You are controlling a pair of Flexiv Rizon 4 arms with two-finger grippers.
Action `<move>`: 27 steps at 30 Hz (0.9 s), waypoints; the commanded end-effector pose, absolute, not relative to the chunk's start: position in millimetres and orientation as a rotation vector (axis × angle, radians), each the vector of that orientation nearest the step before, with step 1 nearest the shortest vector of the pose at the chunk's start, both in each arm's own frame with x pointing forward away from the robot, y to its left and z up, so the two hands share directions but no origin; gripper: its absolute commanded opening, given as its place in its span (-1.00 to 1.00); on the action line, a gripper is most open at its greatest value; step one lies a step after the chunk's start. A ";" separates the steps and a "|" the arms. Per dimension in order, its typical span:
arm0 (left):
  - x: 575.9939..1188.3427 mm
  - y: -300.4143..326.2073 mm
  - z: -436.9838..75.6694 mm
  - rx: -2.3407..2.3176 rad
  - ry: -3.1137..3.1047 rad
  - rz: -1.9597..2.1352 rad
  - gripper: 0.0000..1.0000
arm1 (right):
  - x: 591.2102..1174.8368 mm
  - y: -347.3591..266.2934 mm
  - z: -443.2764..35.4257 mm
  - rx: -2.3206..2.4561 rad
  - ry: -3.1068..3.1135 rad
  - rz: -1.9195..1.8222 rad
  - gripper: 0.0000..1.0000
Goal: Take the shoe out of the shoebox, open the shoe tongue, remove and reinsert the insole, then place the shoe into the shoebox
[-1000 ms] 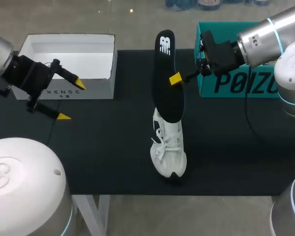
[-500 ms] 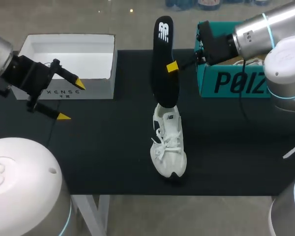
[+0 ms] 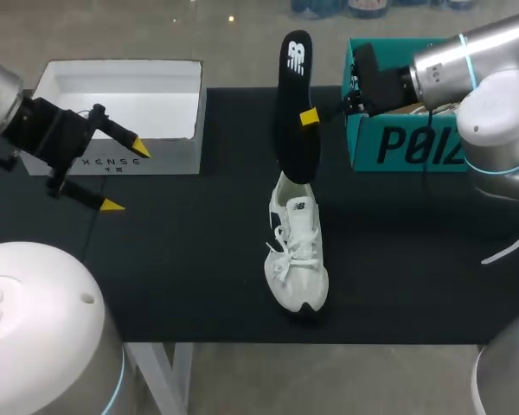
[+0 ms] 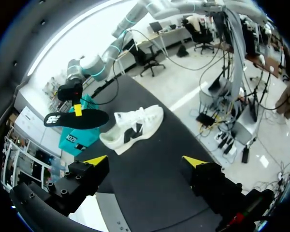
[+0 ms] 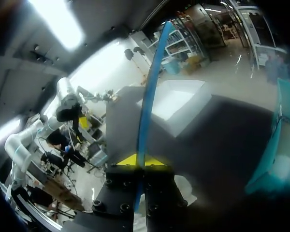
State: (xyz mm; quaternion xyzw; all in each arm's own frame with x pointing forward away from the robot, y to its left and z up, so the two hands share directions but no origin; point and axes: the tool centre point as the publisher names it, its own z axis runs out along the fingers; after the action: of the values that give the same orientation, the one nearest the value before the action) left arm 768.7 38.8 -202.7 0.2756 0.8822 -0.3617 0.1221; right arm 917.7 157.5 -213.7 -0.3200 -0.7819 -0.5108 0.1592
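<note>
The work is in the insole step. The right gripper (image 3: 308, 117) is clamped on the black insole (image 3: 294, 104), 1 yellow tip on each face about halfway along its length; the right wrist view shows the 2 tips (image 5: 135, 159) pressed together on the insole's thin edge (image 5: 150, 87), which runs straight out ahead of them. The insole hangs below the jaws with its lower end at the collar of the white sneaker (image 3: 297, 255). Whether that end touches the shoe cannot be told.

The sneaker stands on the black table (image 3: 182, 259), out of both boxes, under and slightly ahead of the right jaws. The left gripper (image 3: 126, 177) has its fingers spread wide with nothing between them. In the left wrist view (image 4: 144, 162) the sneaker (image 4: 133, 128) and insole (image 4: 77, 118) lie well ahead of it.

As I judge it, reinsertion comes next. The lower end must be steered into the shoe opening and slid forward under the tongue. The shoe is unsupported, so the free left gripper would probably have to steady it.

The insole's upper end bears a white logo and the tongue a small dark mark. The teal shoebox (image 3: 398, 147) behind the right jaws carries large dark lettering. The white box (image 3: 169, 156) beyond the left jaws carries small dark lettering.
</note>
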 end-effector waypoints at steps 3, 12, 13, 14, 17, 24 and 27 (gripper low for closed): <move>768.0 38.6 -202.2 0.804 2.579 -1.050 1.00 | 927.5 156.9 -238.4 -0.919 -2.235 -1.454 -1.00; 768.0 38.6 -202.2 0.804 2.579 -1.050 1.00 | 938.1 155.7 -267.2 -0.990 -2.222 -1.427 -1.00; 768.0 38.6 -202.2 0.804 2.579 -1.050 1.00 | 939.0 155.7 -270.1 -1.000 -2.222 -1.428 -1.00; 768.0 38.6 -202.2 0.804 2.579 -1.050 1.00 | 939.6 155.4 -272.5 -1.005 -2.225 -1.426 -1.00; 768.0 38.6 -202.2 0.804 2.579 -1.050 1.00 | 940.5 153.2 -278.1 -1.025 -2.233 -1.412 -1.00; 768.0 38.6 -202.2 0.804 2.579 -1.050 1.00 | 929.6 147.0 -289.5 -1.052 -2.214 -1.400 -1.00; 768.0 38.6 -202.2 0.804 2.579 -1.050 1.00 | 921.5 146.3 -294.4 -1.058 -2.201 -1.397 -1.00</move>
State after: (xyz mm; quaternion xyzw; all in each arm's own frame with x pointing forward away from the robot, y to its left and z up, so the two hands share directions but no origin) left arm 768.9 38.5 -202.5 0.2755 0.8822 -0.3618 0.1220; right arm 928.3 148.0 -291.6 -0.3688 -0.7749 -0.4854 0.1669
